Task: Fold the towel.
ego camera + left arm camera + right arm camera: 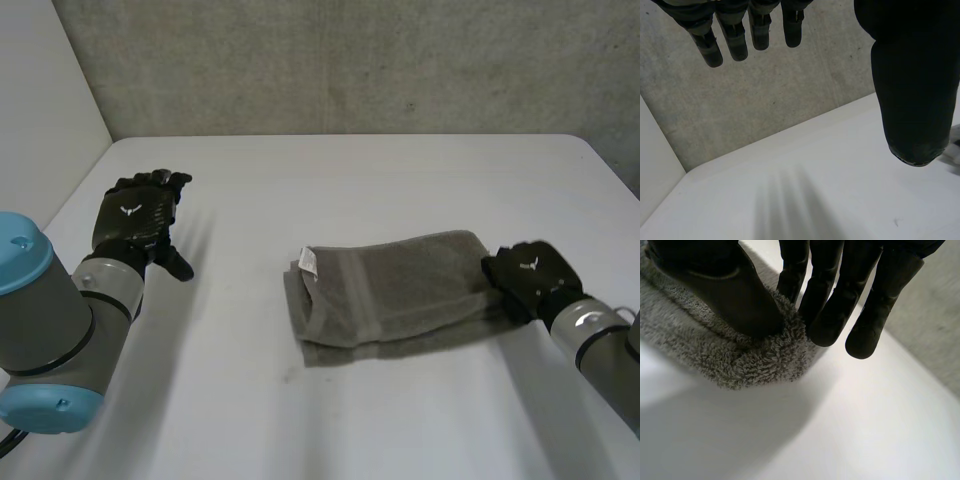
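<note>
Left hand [135, 215] is seen at the table's [400, 180] 9 o'clock side, well apart from the towel. Its fingers [735, 40] are held straight and spread from the thumb [915, 100], and nothing is gripped. Grey towel [400, 295] is laid folded into a long bundle near the table's middle, slightly toward 4 o'clock. A small white tag [308, 262] is sewn at its 9 o'clock end; any writing on it is too small to be read. Right hand [530, 275] is placed at the towel's 3 o'clock end. Its thumb [735, 295] is pressed on top of the pile there, and its fingers [832, 315] are closed toward it, so the towel's end is pinched. A concrete wall [350, 60] is seen at 12 o'clock behind the table.
</note>
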Controlling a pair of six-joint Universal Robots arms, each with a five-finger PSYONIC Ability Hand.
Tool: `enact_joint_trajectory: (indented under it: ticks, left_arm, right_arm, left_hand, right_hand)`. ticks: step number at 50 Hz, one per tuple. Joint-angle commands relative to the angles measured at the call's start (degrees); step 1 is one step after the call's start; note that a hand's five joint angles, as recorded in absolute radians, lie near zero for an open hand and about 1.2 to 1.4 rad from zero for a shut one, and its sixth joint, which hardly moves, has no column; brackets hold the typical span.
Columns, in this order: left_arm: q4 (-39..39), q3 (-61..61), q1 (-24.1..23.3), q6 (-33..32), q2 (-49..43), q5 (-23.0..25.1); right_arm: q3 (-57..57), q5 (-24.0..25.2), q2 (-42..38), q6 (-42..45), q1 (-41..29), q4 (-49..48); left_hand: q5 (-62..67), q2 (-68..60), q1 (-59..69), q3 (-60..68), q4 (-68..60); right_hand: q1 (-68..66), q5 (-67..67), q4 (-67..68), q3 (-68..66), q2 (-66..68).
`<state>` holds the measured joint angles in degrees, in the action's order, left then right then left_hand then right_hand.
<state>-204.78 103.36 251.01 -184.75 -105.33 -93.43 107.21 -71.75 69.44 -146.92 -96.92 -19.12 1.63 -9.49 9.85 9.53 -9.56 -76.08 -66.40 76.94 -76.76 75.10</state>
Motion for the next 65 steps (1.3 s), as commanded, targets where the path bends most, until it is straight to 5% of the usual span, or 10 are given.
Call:
enact_joint_trajectory:
  ticks: [1, 10, 19, 21, 22, 23, 37, 50, 65]
  left_arm:
    - [0.0, -0.1, 0.0, 0.0, 0.2, -0.1]
    - [0.1, -0.2, -0.6, 0.2, 2.2, 0.0]
    - [5.5, -7.0, -5.5, 4.5, 6.2, -0.3]
    - [8.4, -9.5, -6.6, 5.1, 6.3, -0.3]
    - [11.4, -12.0, -7.4, 5.4, 6.1, -0.3]
    - [14.0, -14.5, -8.1, 5.6, 5.6, -0.4]
    - [23.7, -33.6, -17.5, 7.6, -7.9, -3.2]
    - [26.5, -43.5, -25.2, 7.4, -24.5, -3.7]
    - [27.4, -42.6, -24.9, 7.0, -32.0, -10.3]
  right_arm:
    - [-7.6, -0.3, 0.7, 4.5, -12.5, 0.2]
    - [-15.3, -0.1, -8.5, 7.7, -31.0, 0.6]
    - [-15.7, -0.9, -11.7, 8.4, -35.3, 0.8]
    - [-14.6, -1.1, -7.5, 6.7, -35.0, 0.4]
    - [-14.6, -1.1, -7.5, 6.6, -35.0, 0.4]
    - [-13.7, -1.1, -4.8, 4.6, -34.7, 0.3]
    - [-8.9, -0.7, 7.1, -28.1, -12.4, 5.9]
    - [-10.7, 0.6, 2.2, -30.0, -5.8, 12.4]
    - [-16.4, 2.9, -4.1, -29.4, -6.3, 13.0]
  left_hand:
    - [-1.6, -0.5, 0.2, 0.5, -0.4]
    - [-1.6, -0.5, 0.2, 0.5, -0.4]
    - [-1.4, -0.7, 0.4, 0.7, -0.7]
    - [-1.6, -0.6, 0.2, 0.5, -0.5]
    - [-1.6, -0.6, 0.2, 0.5, -0.5]
    - [-1.6, -0.5, 0.2, 0.5, -0.4]
    - [-0.9, -1.2, 0.9, 1.2, -1.2]
    - [-0.4, -1.7, 1.4, 1.7, -1.7]
    - [-0.6, -1.6, 1.2, 1.5, -1.5]
  right_hand:
    - [-3.9, -3.6, 3.1, -3.2, 4.9]
    - [-3.9, -3.6, 3.1, -3.2, 4.9]
    - [-3.9, -3.6, 3.1, -3.2, 4.9]
    - [47.7, 48.0, -48.6, 48.4, -46.7]
    - [48.0, 48.3, -48.9, 48.7, -47.0]
    - [66.1, 66.4, -66.9, 66.8, -65.1]
    - [66.1, 66.4, -66.9, 66.8, -65.1]
    - [66.1, 66.4, -66.9, 66.8, -65.1]
    - [66.1, 66.4, -66.9, 66.8, -65.1]
